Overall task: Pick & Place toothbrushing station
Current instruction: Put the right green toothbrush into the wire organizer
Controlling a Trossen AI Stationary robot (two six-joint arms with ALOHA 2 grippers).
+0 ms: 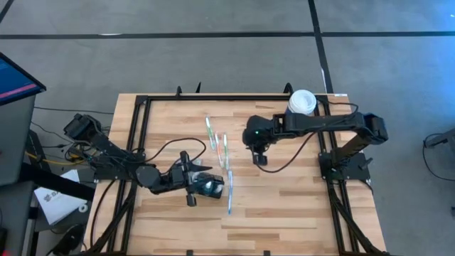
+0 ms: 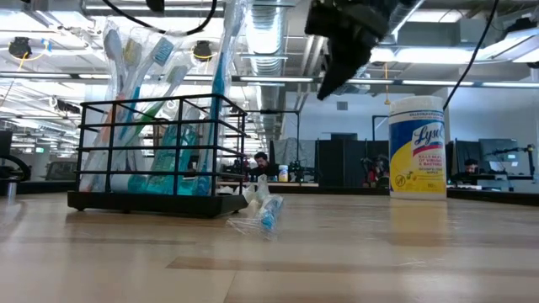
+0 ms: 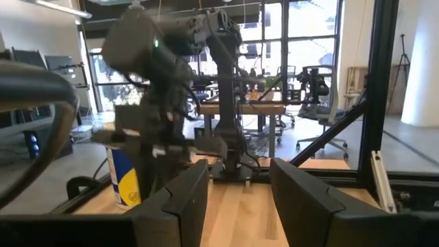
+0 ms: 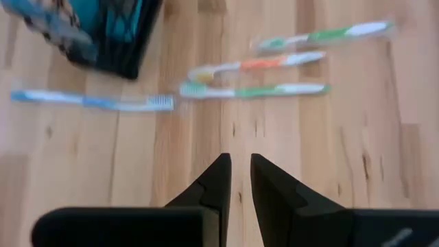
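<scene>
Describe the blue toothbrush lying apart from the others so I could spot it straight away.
Start at the wooden table and find the black wire holder below the left tool. Just right of that holder lies the blue toothbrush, alone on the wood. The three other loose brushes sit grouped farther back, with green or orange handles, while this one is blue and white.

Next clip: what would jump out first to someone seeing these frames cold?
The black wire toothbrush holder, crammed with wrapped toothbrushes, stands on the table's left half with the left gripper well above it. Loose toothbrushes lie scattered on the wood mid-table, under the right gripper, which hangs above them with fingers nearly together. A yellow-and-white wipes canister stands at the far right corner.
</scene>
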